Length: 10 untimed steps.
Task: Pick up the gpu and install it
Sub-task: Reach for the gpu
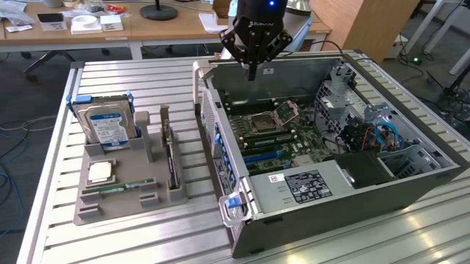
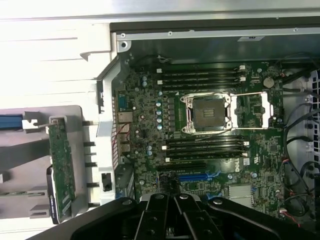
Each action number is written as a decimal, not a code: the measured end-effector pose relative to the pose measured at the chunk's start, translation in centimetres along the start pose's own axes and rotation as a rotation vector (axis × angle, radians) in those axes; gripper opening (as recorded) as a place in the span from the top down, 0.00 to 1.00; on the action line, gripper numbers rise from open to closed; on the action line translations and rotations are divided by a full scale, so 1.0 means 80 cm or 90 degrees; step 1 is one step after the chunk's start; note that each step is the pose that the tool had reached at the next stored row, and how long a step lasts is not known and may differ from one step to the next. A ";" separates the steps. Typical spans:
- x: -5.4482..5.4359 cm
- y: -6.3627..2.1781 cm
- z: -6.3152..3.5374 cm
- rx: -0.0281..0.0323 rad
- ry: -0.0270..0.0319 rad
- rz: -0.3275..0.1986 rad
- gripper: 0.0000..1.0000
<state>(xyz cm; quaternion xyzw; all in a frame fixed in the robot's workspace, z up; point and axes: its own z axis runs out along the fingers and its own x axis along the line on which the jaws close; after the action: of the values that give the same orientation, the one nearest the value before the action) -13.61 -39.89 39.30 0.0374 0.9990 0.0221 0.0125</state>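
One clenched, empty gripper (image 1: 252, 72) hangs over your computer case (image 1: 411, 184), whose wall stands between it and the gpu (image 1: 170, 159) near the hard drive (image 1: 107, 126).

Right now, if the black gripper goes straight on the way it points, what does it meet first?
Probably the green motherboard inside the open grey computer case, near its blue slot; depth is unclear.

Glossy black claw (image 1: 252, 70), squat round body above it, small blue light (image 1: 272, 4) glowing near the top, pale lettering (image 1: 257, 25) across the front, angled black link bars (image 2: 150, 220) tapering to slim tips, round pivot pins (image 2: 159, 197) at the joints, dull sheen on the metal
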 end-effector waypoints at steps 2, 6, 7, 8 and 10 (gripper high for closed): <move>0.005 0.000 0.000 0.0000 0.0000 0.000 0.89; 0.016 -0.001 0.000 0.0000 -0.0001 0.000 0.89; 0.019 -0.001 0.000 0.0000 0.0000 0.000 0.89; 0.022 -0.002 0.000 0.0000 0.0000 0.000 0.89; 0.028 -0.002 0.000 0.0000 -0.0001 0.000 0.89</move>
<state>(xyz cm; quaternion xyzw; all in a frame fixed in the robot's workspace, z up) -15.84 -39.89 39.27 0.0374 0.9990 0.0221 0.0125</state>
